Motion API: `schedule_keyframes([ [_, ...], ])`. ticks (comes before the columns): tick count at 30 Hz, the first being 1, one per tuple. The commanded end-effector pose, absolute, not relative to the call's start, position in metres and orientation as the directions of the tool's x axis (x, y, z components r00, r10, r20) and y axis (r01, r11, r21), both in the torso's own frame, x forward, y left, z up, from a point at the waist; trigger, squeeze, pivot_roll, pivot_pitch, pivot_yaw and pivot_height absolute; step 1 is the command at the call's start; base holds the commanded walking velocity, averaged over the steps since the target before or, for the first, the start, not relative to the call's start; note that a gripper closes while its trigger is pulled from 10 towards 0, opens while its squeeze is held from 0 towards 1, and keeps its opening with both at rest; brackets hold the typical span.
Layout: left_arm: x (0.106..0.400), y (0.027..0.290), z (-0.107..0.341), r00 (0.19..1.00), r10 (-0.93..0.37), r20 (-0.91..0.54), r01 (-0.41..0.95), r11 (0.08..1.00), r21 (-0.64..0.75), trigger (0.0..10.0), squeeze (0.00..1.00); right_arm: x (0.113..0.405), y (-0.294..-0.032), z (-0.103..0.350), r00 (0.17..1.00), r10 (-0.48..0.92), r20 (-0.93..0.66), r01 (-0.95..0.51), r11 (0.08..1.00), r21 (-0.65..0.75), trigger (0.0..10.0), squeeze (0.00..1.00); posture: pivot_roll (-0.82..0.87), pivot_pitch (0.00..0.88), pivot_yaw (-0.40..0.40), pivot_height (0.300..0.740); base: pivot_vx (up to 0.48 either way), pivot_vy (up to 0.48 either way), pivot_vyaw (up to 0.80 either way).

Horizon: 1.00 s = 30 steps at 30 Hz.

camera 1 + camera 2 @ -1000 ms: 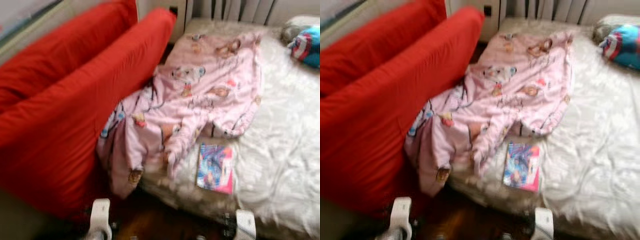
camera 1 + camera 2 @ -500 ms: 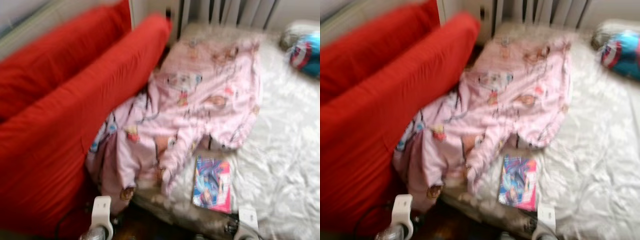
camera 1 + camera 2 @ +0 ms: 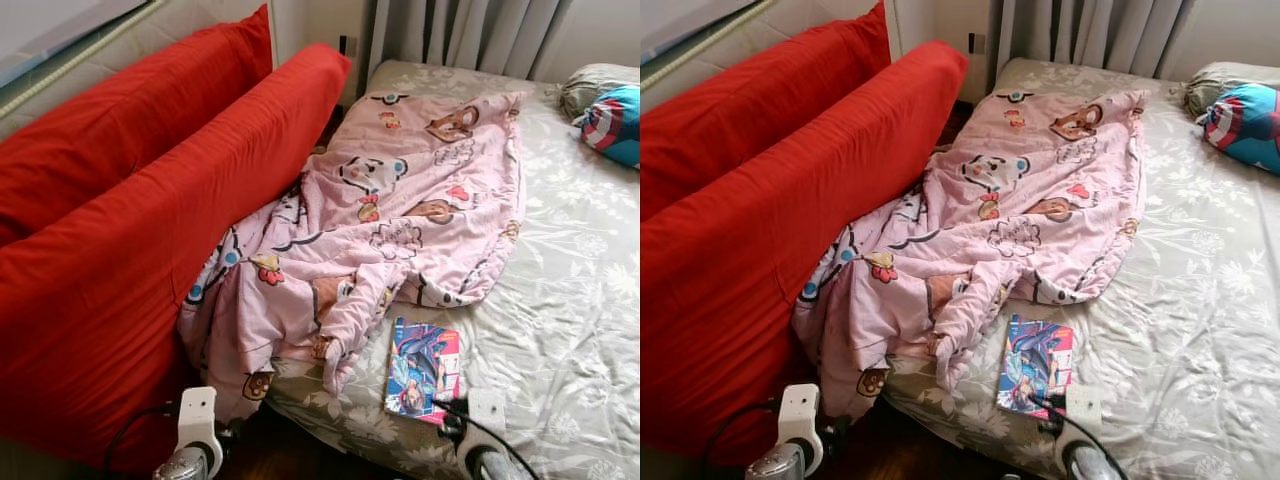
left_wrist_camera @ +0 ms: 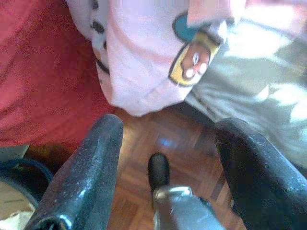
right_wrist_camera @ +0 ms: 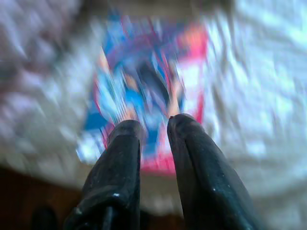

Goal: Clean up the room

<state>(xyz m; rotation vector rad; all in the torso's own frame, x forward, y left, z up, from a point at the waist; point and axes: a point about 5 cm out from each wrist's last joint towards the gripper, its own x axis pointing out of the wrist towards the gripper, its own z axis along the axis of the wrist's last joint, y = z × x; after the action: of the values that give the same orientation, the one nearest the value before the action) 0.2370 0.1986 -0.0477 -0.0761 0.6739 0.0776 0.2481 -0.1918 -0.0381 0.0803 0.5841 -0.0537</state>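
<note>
On the bed, near its front edge, a colourful book lay flat on the grey floral sheet, just beside the hanging corner of a pink cartoon-print blanket. That blanket spread from the mattress down toward a large red cushion leaning at the bedside. The right gripper hovered just above the book, its two black fingers nearly together with a narrow gap between them, holding nothing. The left gripper hung low over the wooden floor beside the blanket's drooping edge, fingers wide apart. A blue patterned pillow rested at the far corner.
</note>
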Motion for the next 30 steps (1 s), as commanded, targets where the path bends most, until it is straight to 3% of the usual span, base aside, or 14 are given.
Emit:
schedule_keyframes([
  [1,0.231,0.198,-0.052,0.768,0.05,-0.638,-0.121,0.99,-0.067,10.0,0.0,0.249,-0.188,-0.036,0.849,-0.001,-0.529,0.034,0.998,0.053,10.0,0.0,-0.02,0.086,0.02,0.74,0.0,0.0,0.0],
  [3,0.232,0.197,-0.05,0.786,0.062,-0.616,-0.146,0.985,-0.087,10.0,0.0,0.261,-0.184,-0.023,0.9,0.039,-0.434,-0.008,0.997,0.074,10.0,0.0,-0.04,0.066,0.025,0.74,0.0,0.0,0.0],
  [10,0.233,0.195,-0.049,0.801,0.074,-0.594,-0.155,0.984,-0.086,10.0,0.0,0.27,-0.184,-0.009,0.941,0.07,-0.331,-0.049,0.996,0.074,10.0,0.0,-0.03,0.062,0.004,0.74,0.0,0.0,0.0],
  [12,0.257,0.208,-0.017,0.924,0.119,-0.363,-0.143,0.989,-0.039,10.0,0.0,0.274,-0.195,0.002,0.965,0.012,-0.26,0.012,0.996,0.09,10.0,0.0,-0.01,0.066,-0.035,0.74,0.0,0.0,0.0],
  [14,0.269,0.216,0.008,0.972,0.134,-0.192,-0.136,0.991,0.0,10.0,0.0,0.277,-0.2,0.008,0.976,-0.016,-0.219,0.038,0.994,0.098,10.0,0.0,0.0,0.075,-0.039,0.74,0.0,0.0,0.0],
  [30,0.267,0.231,0.036,0.991,0.13,-0.024,-0.13,0.991,0.007,10.0,0.0,0.277,-0.195,0.015,0.987,-0.058,-0.149,0.076,0.991,0.113,10.0,0.0,0.01,0.059,0.001,0.74,0.0,0.0,0.0],
])
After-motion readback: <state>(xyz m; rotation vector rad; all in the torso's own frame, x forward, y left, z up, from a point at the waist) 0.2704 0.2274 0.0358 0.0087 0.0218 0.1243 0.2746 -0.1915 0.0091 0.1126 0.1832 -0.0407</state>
